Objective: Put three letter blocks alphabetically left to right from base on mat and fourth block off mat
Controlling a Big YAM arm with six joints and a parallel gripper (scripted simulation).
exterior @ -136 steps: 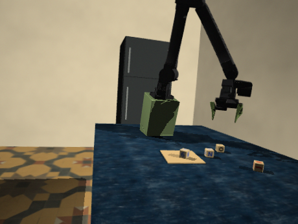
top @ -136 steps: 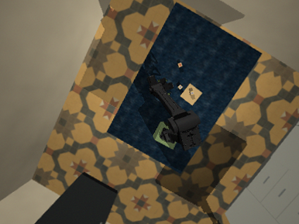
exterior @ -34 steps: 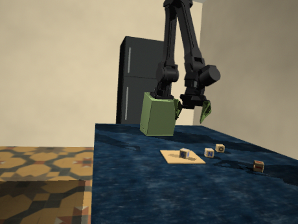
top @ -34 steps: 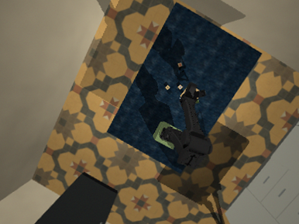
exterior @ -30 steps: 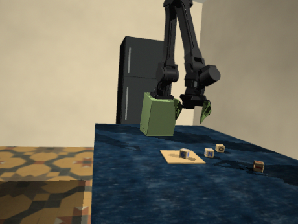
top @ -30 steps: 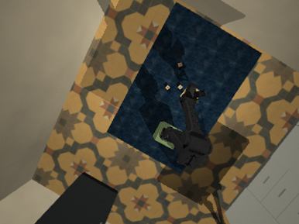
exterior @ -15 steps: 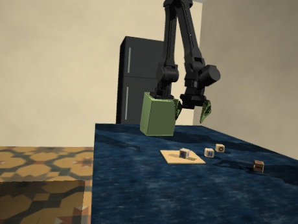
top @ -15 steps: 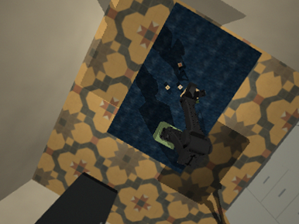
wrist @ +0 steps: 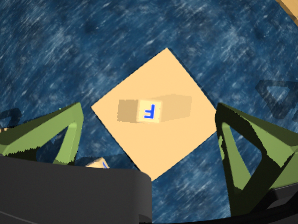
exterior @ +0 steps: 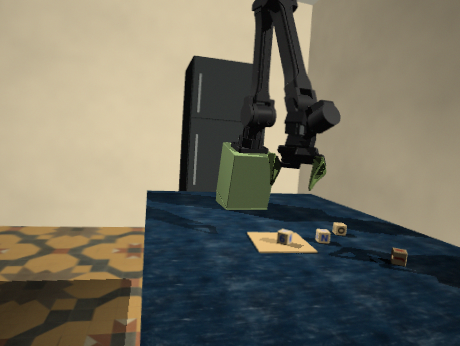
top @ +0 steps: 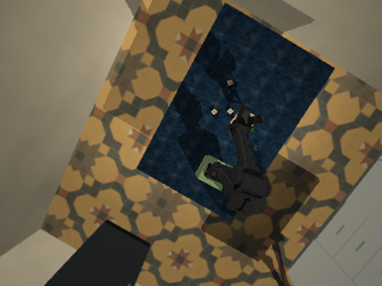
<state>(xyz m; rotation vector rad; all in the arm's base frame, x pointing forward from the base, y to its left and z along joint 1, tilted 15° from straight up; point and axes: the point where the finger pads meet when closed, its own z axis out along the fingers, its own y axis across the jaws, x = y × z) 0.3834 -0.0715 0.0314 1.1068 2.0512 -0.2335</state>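
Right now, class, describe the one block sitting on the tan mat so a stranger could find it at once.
Start at the dark blue table and find the flat tan mat lying on it in front of the green box. One small block sits on that mat, directly beneath the open tool. It shows a blue F on top in the wrist view, and it alone is on the mat.

We read a blue letter F on the top face of the block (wrist: pixel 150 111) that sits on the tan mat (wrist: pixel 174 143), seen clearly from the wrist view. In the exterior view, the block (exterior: pixel 323 235) just right of the mat shows a blue mark on its side that looks like N, and the next block (exterior: pixel 339 228) beyond it shows a dark O. The block (exterior: pixel 399 256) farthest from the mat carries red marks we cannot read.
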